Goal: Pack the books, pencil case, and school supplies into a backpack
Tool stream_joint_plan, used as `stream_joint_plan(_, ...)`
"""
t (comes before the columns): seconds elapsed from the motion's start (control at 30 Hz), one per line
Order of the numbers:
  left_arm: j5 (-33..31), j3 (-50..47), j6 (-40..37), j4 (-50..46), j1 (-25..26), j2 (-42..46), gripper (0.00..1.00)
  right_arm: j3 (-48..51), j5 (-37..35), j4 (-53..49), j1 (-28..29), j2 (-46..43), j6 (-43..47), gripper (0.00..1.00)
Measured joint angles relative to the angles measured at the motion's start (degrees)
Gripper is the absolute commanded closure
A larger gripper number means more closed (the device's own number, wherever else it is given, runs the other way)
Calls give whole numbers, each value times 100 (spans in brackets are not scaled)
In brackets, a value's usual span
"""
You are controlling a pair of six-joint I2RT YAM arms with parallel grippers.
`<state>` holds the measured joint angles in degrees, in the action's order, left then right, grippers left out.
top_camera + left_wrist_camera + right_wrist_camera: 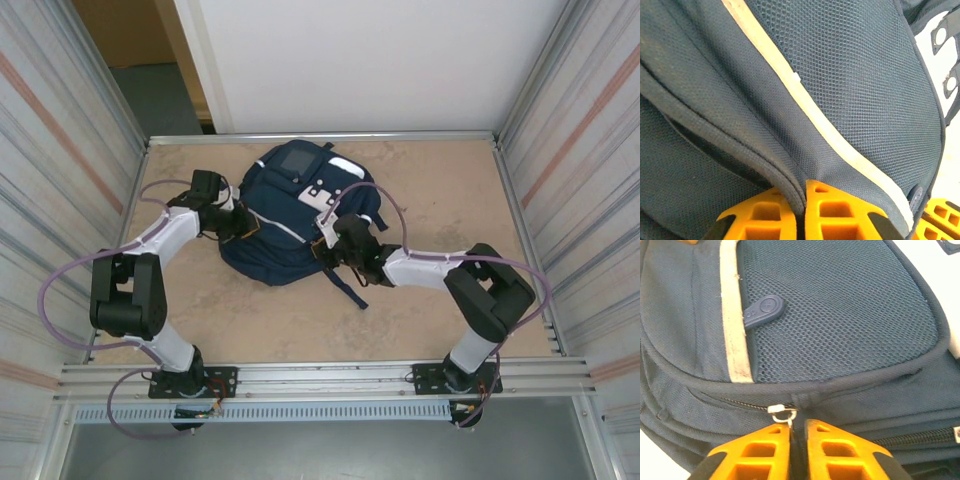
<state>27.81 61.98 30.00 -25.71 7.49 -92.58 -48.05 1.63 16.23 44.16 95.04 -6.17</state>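
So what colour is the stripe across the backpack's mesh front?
The stripe is pale cream on the navy backpack; best in the left wrist view.

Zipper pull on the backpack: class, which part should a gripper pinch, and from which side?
Pinch the zipper pull just below its metal ring, approaching from the near edge of the backpack. The pull trails toward that side, so fingers can close across it.

Large navy-blue fabric backpack (290, 215): one
Orange-fingered tools: two, the left tool (800, 196) and the right tool (798, 432)
Pale fabric stripe (815, 115): one
Dark oval rubber tab (764, 311): one
Beige counter (430, 200): one
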Motion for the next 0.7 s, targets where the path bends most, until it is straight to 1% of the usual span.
stream_joint_plan(0.07, 87, -9, 79, -7, -2, 0, 74, 33, -11, -210, -94, -186, -72, 76)
stream_joint_plan(0.17, 177, -72, 365, 109, 138, 0, 70, 151, 9, -601, -369, -761, -188, 66)
stream_joint_plan(0.27, 181, -221, 782, 420, 581, 0, 69, 216, 162, -970, -828, -1598, -345, 60)
stream_joint_plan(0.4, 286, -247, 1198, 741, 1432, -59, 69, 229, 83, -1375, -1486, -2887, -573, 50)
stream_joint_plan(0.43, 326, -245, 1281, 811, 1611, -81, 67, 227, -31, -1471, -1622, -3126, -614, 44)
stream_joint_plan(0.47, 398, -243, 1370, 907, 1808, -105, 65, 225, -149, -1613, -1790, -3405, -706, 28)
stream_joint_plan(0.5, 439, -236, 1447, 981, 1958, -120, 62, 219, -232, -1722, -1937, -3593, -732, 5)
stream_joint_plan(0.53, 490, -216, 1504, 1021, 2100, -127, 59, 219, -354, -1858, -2138, -3807, -809, 1)
stream_joint_plan(0.57, 533, -181, 1534, 1029, 2197, -127, 56, 219, -474, -2013, -2358, -3998, -863, 1)
stream_joint_plan(0.6, 566, -131, 1552, 1023, 2256, -127, 52, 214, -581, -2146, -2557, -4142, -903, 1)
stream_joint_plan(0.63, 577, -63, 1550, 1008, 2275, -122, 10, 208, -688, -2277, -2758, -4269, -979, 1)
stream_joint_plan(0.67, 577, 17, 1510, 973, 2251, -101, 1, 208, -826, -2402, -2951, -4389, -1049, 1)
stream_joint_plan(0.7, 573, 92, 1482, 920, 2197, -59, 1, 210, -953, -2505, -3099, -4487, -1130, 1)
